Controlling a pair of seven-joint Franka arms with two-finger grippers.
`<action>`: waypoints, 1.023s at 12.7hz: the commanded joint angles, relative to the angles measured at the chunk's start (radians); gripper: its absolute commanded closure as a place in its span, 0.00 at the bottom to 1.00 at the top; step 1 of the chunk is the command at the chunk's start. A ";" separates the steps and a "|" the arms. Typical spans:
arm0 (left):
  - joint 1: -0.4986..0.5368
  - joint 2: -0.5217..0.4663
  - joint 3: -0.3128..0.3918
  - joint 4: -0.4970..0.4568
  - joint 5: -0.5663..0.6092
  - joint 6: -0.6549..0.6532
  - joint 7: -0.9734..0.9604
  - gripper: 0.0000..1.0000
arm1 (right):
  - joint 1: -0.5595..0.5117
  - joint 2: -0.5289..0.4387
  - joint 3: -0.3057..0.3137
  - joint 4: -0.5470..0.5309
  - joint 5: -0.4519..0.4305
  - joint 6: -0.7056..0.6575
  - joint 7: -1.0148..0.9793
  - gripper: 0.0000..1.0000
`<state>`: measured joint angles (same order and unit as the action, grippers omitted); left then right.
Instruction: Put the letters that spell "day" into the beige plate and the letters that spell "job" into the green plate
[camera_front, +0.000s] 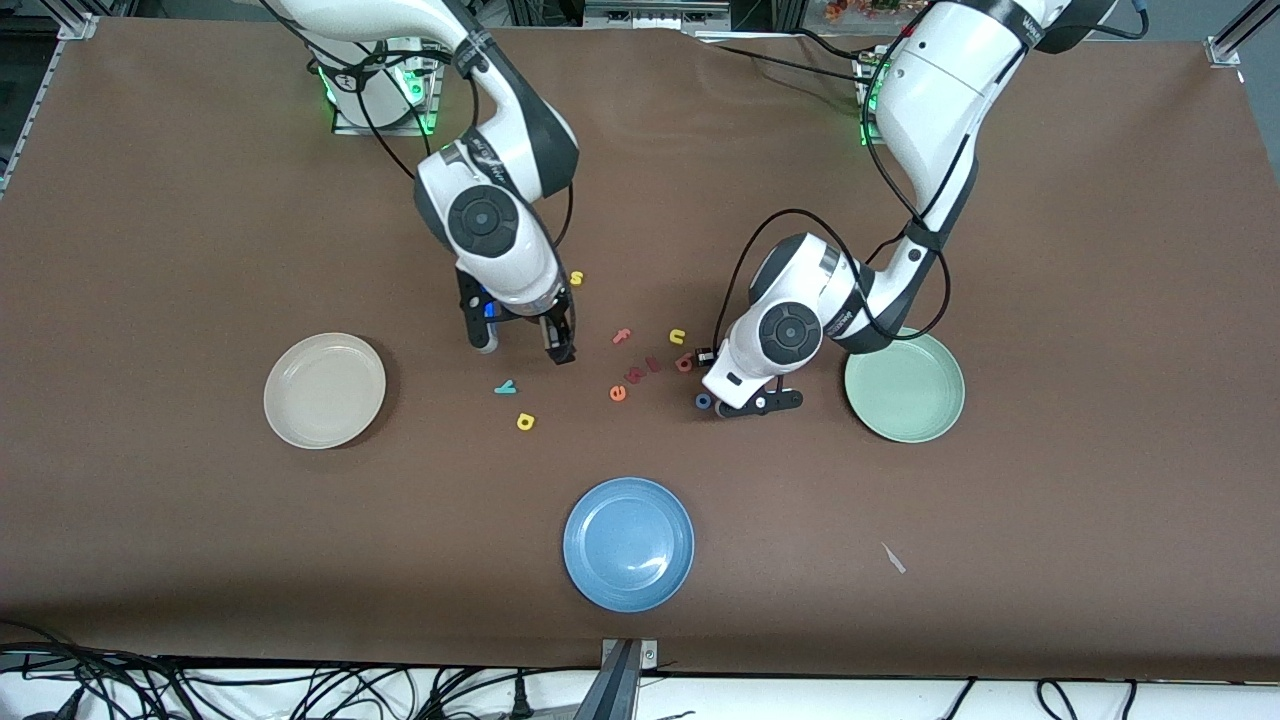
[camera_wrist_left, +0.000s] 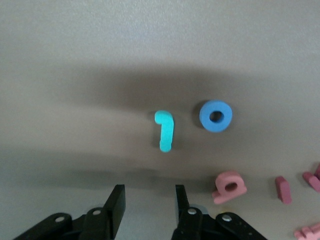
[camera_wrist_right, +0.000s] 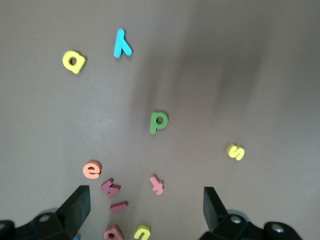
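Observation:
The teal "j" (camera_wrist_left: 165, 131) and blue "o" (camera_wrist_left: 216, 116) lie flat on the brown table, with the salmon "b" (camera_wrist_left: 230, 187) close by. My left gripper (camera_wrist_left: 149, 201) hangs low over bare table just short of the "j", jaws partly apart with nothing between them. It sits beside the "o" (camera_front: 704, 401) near the green plate (camera_front: 905, 387). My right gripper (camera_wrist_right: 145, 200) is open wide above the dark green "d" (camera_wrist_right: 158, 122). The yellow "a" (camera_front: 525, 421) and teal "y" (camera_front: 506, 387) lie between that gripper (camera_front: 522, 345) and the beige plate (camera_front: 325, 390).
A blue plate (camera_front: 628, 543) sits nearest the front camera. Spare letters are scattered between the arms: yellow "s" (camera_front: 576, 278), salmon "f" (camera_front: 622, 336), yellow "u" (camera_front: 677, 336), orange "e" (camera_front: 618, 393). A paper scrap (camera_front: 893, 558) lies toward the left arm's end.

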<state>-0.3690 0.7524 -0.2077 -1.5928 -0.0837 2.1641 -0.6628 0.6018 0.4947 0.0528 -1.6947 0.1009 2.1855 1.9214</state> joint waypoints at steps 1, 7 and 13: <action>-0.004 0.015 0.005 0.022 -0.025 0.014 -0.008 0.54 | 0.006 -0.004 -0.004 -0.037 -0.004 0.031 0.033 0.00; -0.001 0.039 0.008 0.030 -0.024 0.040 -0.003 0.55 | 0.000 0.027 -0.008 -0.037 -0.092 0.019 0.028 0.00; -0.002 0.068 0.008 0.057 -0.025 0.046 0.005 0.58 | 0.012 0.064 -0.010 -0.042 -0.142 0.057 0.126 0.00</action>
<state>-0.3669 0.7857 -0.2025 -1.5792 -0.0843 2.2072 -0.6680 0.6099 0.5405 0.0427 -1.7299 -0.0214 2.2155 2.0117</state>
